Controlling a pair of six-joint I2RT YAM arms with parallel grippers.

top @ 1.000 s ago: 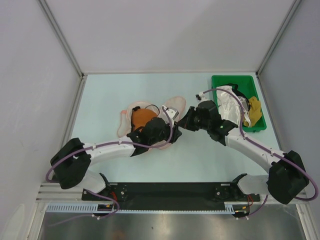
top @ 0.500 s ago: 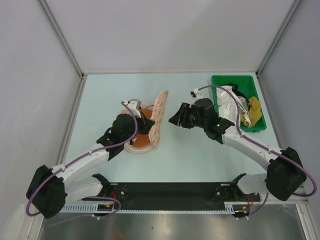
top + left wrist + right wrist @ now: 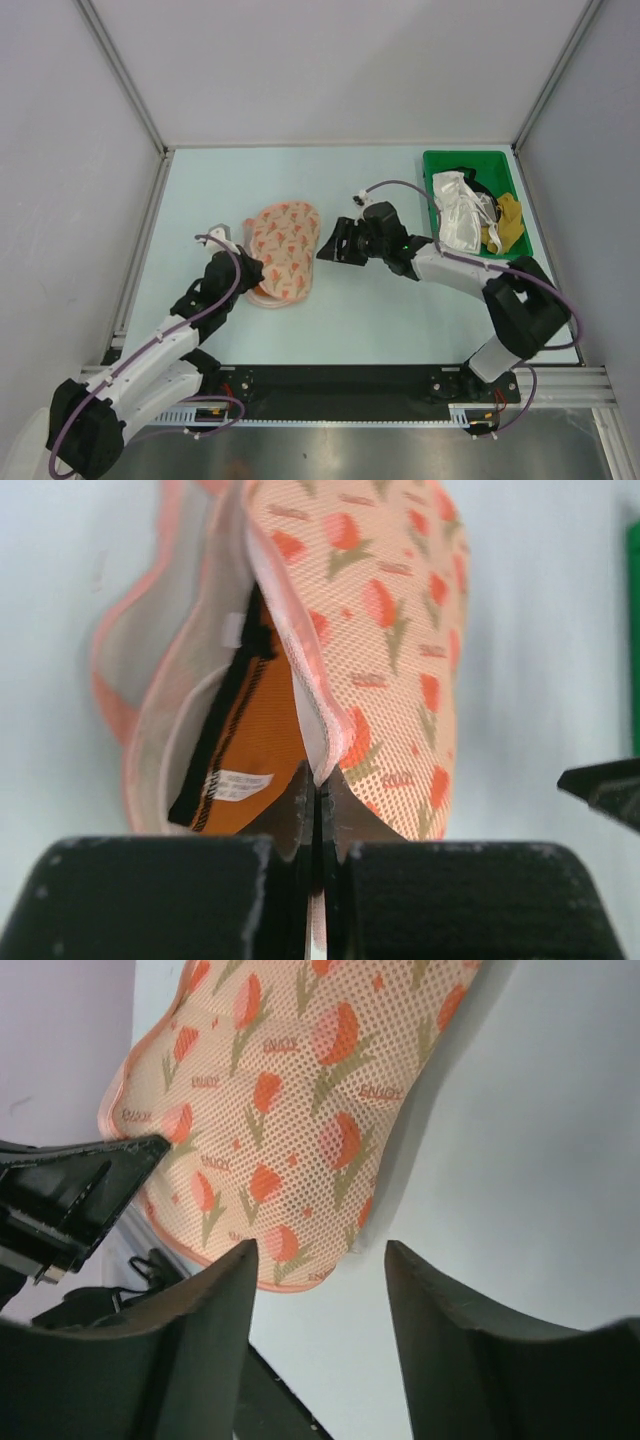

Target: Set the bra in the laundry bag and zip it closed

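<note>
Top external shows laundry bag (image 3: 283,252) now folded over, left tool (image 3: 314,792) pinching its edge, right tool (image 3: 320,1252) open.

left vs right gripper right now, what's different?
The left gripper is shut, pinching the laundry bag by its edge; the right gripper is open and holds nothing. The left gripper sits at the bag's left side, the right gripper by its right side. Both face the bag.

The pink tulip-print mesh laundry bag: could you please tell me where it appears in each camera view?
Top external: the pink tulip-print mesh laundry bag lies left of centre.
Left wrist: centre, its edge pinched in the shut jaws.
Right wrist: upper left, beyond the open jaws.
Shared landmark: the left gripper at the bag's edge.
</note>
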